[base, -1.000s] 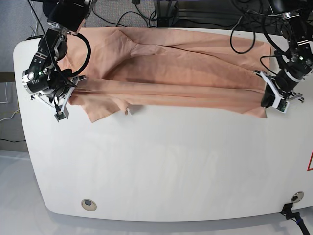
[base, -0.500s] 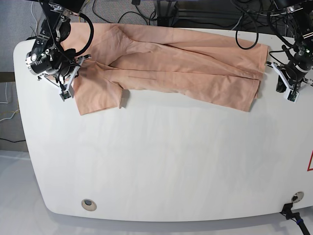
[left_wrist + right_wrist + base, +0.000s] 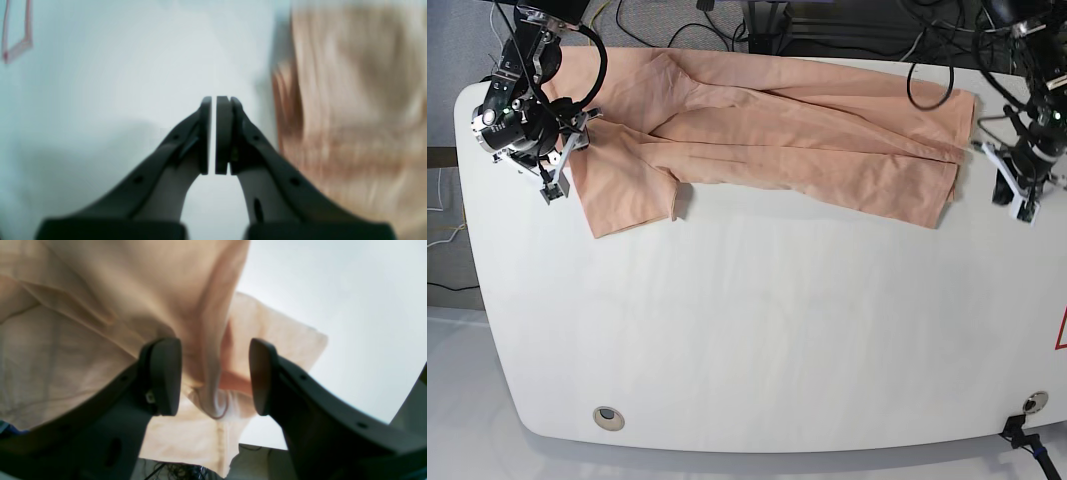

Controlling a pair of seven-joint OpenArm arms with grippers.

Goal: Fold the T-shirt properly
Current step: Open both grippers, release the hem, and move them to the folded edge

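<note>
In the left wrist view, the left gripper [image 3: 213,133] hangs over bare white tabletop [image 3: 116,83], its jaws closed to a thin slit with nothing between them. The T-shirt [image 3: 350,100] lies blurred just to the right of the jaws, apart from them. A red outline [image 3: 16,36] marks the tabletop at the top left corner.

In the right wrist view, the right gripper [image 3: 215,376] has its jaws wide open, a raised fold of the T-shirt [image 3: 100,323] standing in the gap; neither pad presses it. A sleeve [image 3: 273,336] spreads flat on the tabletop beyond.

In the base view, the T-shirt [image 3: 767,130] lies folded lengthwise along the far edge of the tabletop [image 3: 777,340]. The right gripper [image 3: 552,185] sits at the sleeve end on the view's left, the left gripper [image 3: 1027,210] just off the hem end on the view's right
</note>
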